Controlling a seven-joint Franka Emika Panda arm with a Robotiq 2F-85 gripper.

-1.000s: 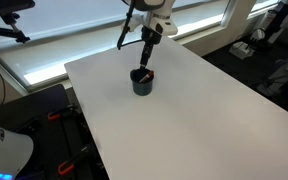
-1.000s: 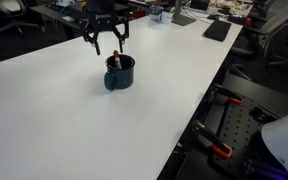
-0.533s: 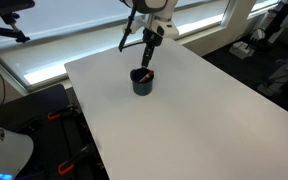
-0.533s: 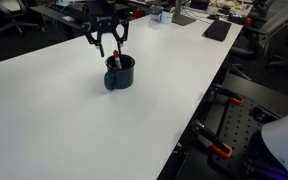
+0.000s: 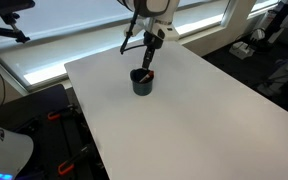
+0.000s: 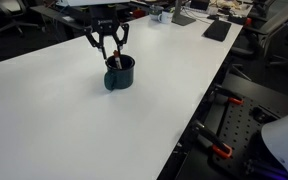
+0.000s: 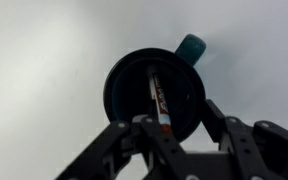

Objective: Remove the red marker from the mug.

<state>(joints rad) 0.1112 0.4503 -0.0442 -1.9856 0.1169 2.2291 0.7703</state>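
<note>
The dark teal mug (image 5: 142,83) stands on the white table, also seen in an exterior view (image 6: 119,74). The red marker (image 7: 160,100) leans inside it, its top poking above the rim (image 6: 113,62). My gripper (image 6: 111,54) hangs just above the mug, open, with its fingers spread on either side of the marker's top. In the wrist view the mug (image 7: 129,85) fills the middle, its handle (image 7: 191,46) pointing away, and my gripper (image 7: 174,114) straddles the near rim. It holds nothing.
The white table (image 5: 204,110) spreads wide around the mug. Its edges drop off to office chairs, desks and cables (image 6: 224,130). A window strip (image 5: 74,40) runs behind the table.
My gripper has come down a little toward the mug's rim, still open. The mug and marker have not moved.
</note>
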